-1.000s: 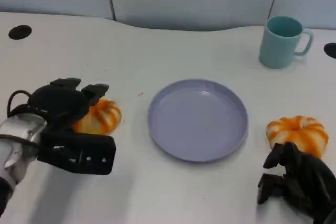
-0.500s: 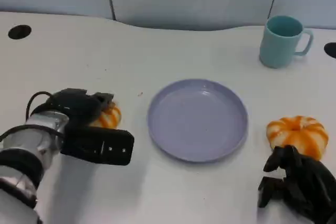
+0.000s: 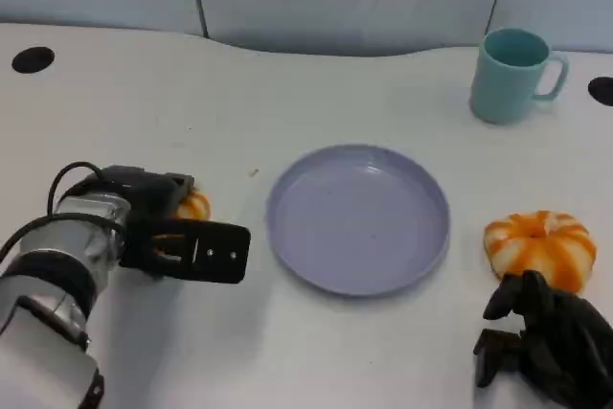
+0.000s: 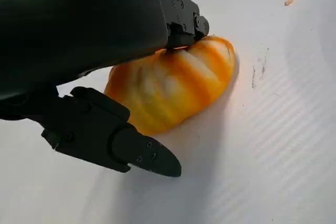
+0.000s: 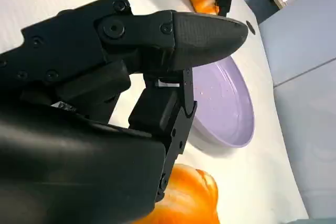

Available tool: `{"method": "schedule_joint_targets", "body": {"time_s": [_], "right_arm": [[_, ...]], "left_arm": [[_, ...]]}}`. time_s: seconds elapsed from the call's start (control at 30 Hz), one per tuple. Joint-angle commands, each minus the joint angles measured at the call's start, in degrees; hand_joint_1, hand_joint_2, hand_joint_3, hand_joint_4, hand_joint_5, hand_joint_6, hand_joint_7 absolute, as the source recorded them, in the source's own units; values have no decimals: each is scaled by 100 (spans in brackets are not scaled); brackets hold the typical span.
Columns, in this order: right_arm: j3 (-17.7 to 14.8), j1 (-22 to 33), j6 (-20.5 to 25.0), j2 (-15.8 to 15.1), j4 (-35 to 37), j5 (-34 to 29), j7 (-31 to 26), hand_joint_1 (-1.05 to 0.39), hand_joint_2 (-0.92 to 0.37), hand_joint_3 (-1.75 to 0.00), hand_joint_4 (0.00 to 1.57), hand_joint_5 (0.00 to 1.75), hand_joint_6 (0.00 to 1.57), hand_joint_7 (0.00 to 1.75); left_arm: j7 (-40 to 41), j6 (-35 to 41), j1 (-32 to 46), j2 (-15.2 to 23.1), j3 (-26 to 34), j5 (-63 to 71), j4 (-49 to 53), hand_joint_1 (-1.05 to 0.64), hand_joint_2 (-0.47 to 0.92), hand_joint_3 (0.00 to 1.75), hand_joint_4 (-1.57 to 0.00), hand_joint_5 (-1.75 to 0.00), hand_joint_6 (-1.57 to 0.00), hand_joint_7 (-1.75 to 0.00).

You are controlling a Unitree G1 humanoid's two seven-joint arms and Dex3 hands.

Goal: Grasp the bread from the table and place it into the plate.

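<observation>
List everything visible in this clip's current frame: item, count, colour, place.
bread: 2, orange and white; left bread on the table under the left robot hand, right bread right of the plate
plate: 1, lavender, table centre
mug: 1, teal, far right
table: 1, white
holes: 2, dark, at the table's far left and far right edges
left robot hand: black, open around the left bread
right robot hand: black, fingers curled, near the right bread

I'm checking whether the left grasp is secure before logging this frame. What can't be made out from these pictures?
- Left bread: in the head view, mostly hidden behind the left hand.
- Grip: in the left wrist view, fingers stand open on either side of the bread; whether a grip would be secure is unclear.
- Right hand: cut off by the head view's edge.
- Right bread: partly hidden behind the hand in the right wrist view.
</observation>
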Motion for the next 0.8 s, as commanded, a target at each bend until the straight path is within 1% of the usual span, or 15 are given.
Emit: {"method": "schedule_joint_targets", "body": {"time_s": [0.03,0.1,0.17,0.2,0.33,0.4,0.43,0.47,0.5,0.53,0.6,0.63,0.7,0.77,0.8], "right_arm": [[-58,185,168,-48,19,32,-69,-45,-92,-48,125,123,114,114],[-46,213,183,-61,-27,30,-77,-45,-92,-47,125,123,113,114],[-49,241,210,-59,-79,30,-106,-45,-92,-47,125,122,113,114],[-54,257,228,-55,-109,34,-124,-45,-92,-47,125,123,113,115],[-44,291,248,-73,-161,35,-107,-46,-92,-46,125,123,114,115],[-37,302,234,-78,-171,26,-93,-46,-92,-46,125,123,114,115],[-37,305,205,-74,-162,20,-86,-46,-92,-46,125,123,114,115],[-37,306,183,-71,-152,15,-78,-46,-92,-46,125,123,114,115],[-37,306,169,-69,-146,13,-73,-46,-92,-46,126,123,114,115],[-37,306,164,-69,-143,11,-71,-46,-92,-46,126,123,114,115],[-37,306,163,-69,-143,11,-70,-46,-92,-46,126,123,114,115],[-35,297,133,-90,-110,9,-24,-46,-92,-46,126,123,114,115],[-51,276,119,-101,-68,19,5,-44,-92,-50,126,123,112,114],[-70,259,130,-79,-51,18,-36,-44,-92,-50,126,122,113,114],[-75,251,132,-68,-45,10,-60,-44,-92,-49,127,122,114,114]], "left_arm": [[653,-54,197,49,-99,27,92,-24,84,2,-27,-10,-32,-7],[1006,-203,264,70,-116,25,90,-21,86,1,-52,-14,-55,-5],[1173,-300,303,76,-119,2,104,-21,87,1,-59,-14,-61,-4],[1248,-347,324,77,-118,-9,110,-28,90,7,-77,-20,-78,-7],[1547,-358,390,57,-225,81,130,-33,92,10,-97,-27,-96,-10],[1719,-297,421,39,-332,166,142,-36,91,2,-95,-59,-110,-3],[1810,-262,443,30,-374,187,148,-37,88,1,-84,-105,-113,-2],[1870,-239,457,24,-406,193,154,-37,87,1,-77,-131,-114,-1],[1913,-225,466,20,-431,190,158,-37,87,0,-74,-144,-115,-1],[1936,-222,468,18,-445,181,162,-37,87,0,-71,-152,-115,0],[1949,-218,467,18,-468,164,166,-37,86,0,-70,-157,-115,0],[2122,-260,527,-8,-260,-54,149,-37,86,0,-69,-158,-115,0],[2377,-352,603,-61,177,-503,113,-31,91,20,-64,-171,-120,-4],[2502,-443,632,-98,491,-821,90,-24,92,32,-62,-174,-74,-112],[2540,-483,640,-113,610,-935,83,-23,92,36,-63,-174,-62,-143]]}}
